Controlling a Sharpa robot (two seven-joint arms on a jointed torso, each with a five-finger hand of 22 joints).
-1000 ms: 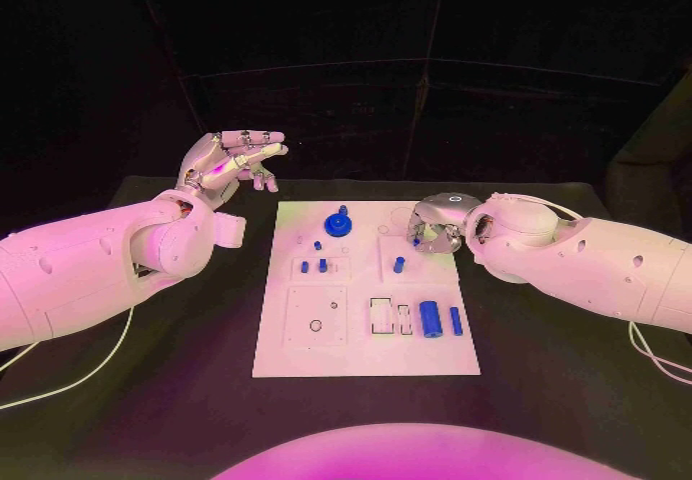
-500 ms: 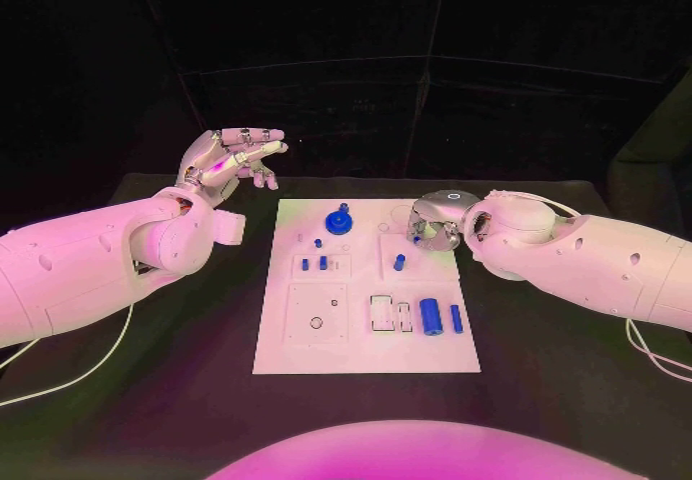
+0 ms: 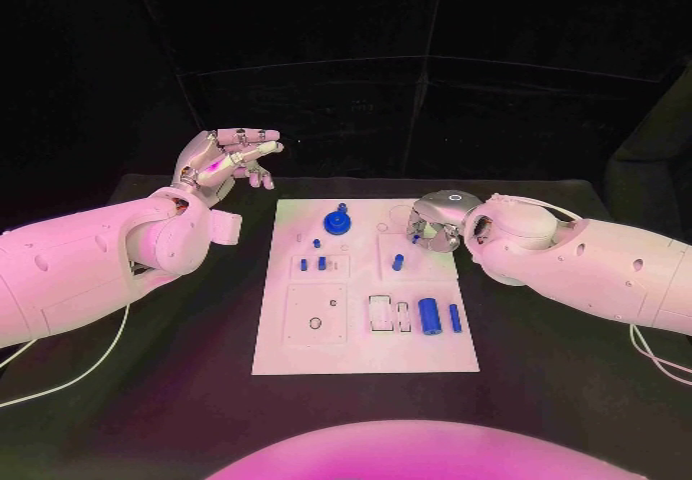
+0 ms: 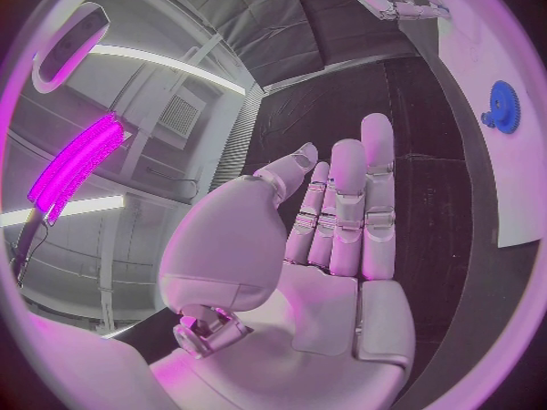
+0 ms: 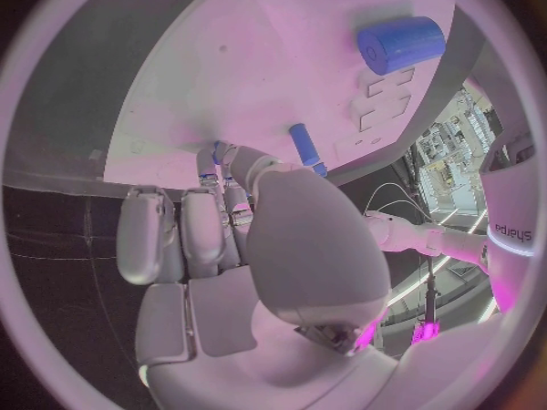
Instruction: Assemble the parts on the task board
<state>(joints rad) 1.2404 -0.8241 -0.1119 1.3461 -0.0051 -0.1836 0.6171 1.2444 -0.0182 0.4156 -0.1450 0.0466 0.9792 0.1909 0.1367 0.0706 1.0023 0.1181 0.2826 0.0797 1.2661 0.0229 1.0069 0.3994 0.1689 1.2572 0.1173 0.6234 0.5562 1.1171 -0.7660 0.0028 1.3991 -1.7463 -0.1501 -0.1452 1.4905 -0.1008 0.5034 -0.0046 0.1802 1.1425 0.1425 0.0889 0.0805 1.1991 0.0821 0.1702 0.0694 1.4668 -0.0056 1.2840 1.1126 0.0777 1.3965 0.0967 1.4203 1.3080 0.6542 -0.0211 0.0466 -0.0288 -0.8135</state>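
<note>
Head view: the white task board lies mid-bench, blue parts on it. Left hand, raised far left of it, holds nothing, fingers apart. Right hand pinches a small blue part over its far right.

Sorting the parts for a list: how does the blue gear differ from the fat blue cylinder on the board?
The blue gear is a flat toothed disc with a knob, at the board's far end; the fat blue cylinder is smooth and lies on its side near the right edge, nearer the robot. Both are blue and rest on the task board.
</note>
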